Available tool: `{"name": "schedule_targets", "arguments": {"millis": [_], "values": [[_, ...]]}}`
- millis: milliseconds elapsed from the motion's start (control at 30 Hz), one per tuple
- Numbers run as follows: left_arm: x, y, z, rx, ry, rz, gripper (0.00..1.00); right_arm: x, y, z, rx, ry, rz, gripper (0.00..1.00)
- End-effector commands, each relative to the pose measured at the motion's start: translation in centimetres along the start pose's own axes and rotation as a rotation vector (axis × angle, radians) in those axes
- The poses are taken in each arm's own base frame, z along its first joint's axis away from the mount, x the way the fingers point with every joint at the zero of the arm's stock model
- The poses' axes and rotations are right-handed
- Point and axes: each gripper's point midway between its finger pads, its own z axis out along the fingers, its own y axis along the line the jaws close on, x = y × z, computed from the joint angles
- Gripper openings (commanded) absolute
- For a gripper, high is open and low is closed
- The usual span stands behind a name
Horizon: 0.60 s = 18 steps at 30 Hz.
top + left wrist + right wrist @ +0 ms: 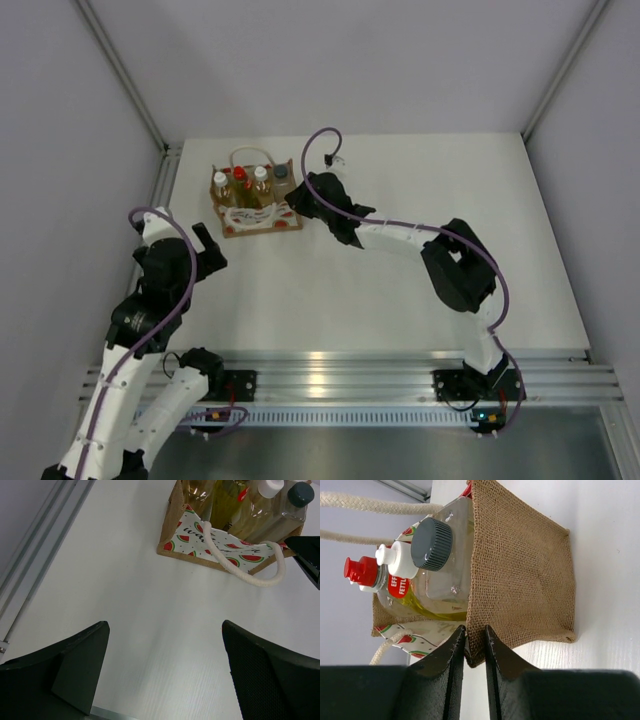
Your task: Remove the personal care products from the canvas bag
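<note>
The right gripper [474, 631] is clamped on the canvas bag [520, 575] at its right-end corner, with burlap caught between the fingers. Inside, the clear bottle [440, 575] stands nearest, and the other bottles [240, 185] are in a row beyond it. The bag sits far-left on the table [400, 300]. The left gripper [164, 627] hangs spread wide, near the printed front but apart from it.
</note>
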Motion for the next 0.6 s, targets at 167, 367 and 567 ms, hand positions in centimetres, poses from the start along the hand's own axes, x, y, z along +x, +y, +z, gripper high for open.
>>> {"name": "schedule_targets", "arguments": {"millis": [167,367,567], "values": [[-3.7,-4.9,-0.2,0.154,-0.003,-0.070,0.98,7.1,-7.8,0.5,0.181,0.146,-0.069,0.00],[-5.6,-8.9,2.6,0.178,0.066,-0.082,0.98,7.2,-8.2,0.1,0.175,0.139,-0.062,0.00],[-4.4,-15.9,7.8,0.278,0.250,-0.004,0.89,7.7,-8.6,0.3,0.149,0.145,-0.045,0.00]]}}
